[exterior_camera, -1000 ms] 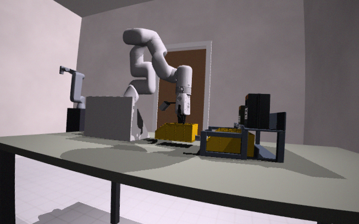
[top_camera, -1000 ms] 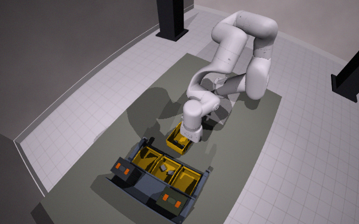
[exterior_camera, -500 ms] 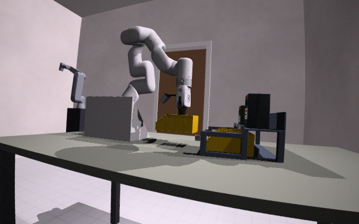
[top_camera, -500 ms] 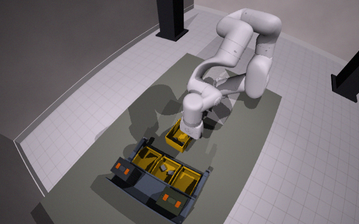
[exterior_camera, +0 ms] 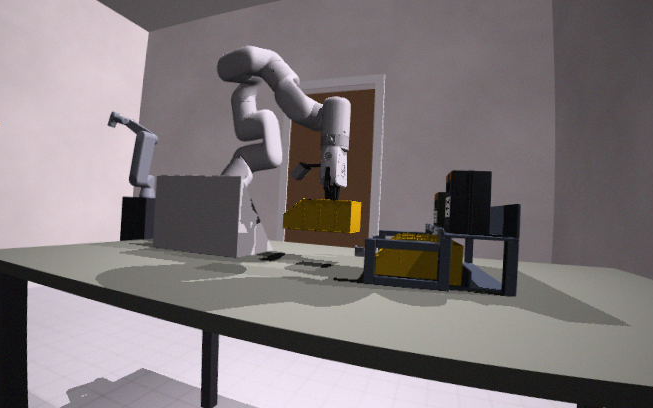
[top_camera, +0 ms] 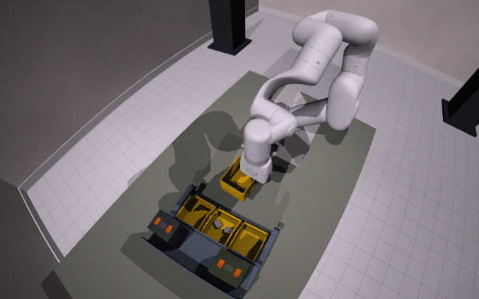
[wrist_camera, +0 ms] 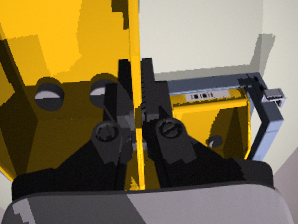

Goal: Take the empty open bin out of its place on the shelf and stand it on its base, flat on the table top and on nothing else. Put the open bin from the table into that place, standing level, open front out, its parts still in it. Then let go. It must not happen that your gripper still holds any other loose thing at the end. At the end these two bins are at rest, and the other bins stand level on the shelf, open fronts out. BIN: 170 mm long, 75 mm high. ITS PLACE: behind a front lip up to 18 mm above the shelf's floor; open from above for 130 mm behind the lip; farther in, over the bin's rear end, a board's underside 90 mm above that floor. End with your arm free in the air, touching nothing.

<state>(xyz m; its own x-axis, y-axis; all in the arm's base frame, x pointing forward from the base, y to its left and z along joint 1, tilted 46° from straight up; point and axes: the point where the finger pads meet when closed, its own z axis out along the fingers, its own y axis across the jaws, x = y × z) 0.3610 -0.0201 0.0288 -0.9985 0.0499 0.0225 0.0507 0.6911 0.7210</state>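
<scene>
My gripper is shut on the side wall of a yellow open bin, with one finger inside and one outside. The bin hangs level above the table top in the exterior view, just in front of the shelf. Two round grey parts lie inside it. The dark blue shelf holds three yellow bins in a row. The middle bin has grey parts in it. The left bin and the right bin show no parts. The shelf also shows in the wrist view, ahead of the fingers.
Two dark cases with orange latches stand on the shelf's upper board, over the bins' rear ends. A large grey box and a small second arm stand at the table's far end.
</scene>
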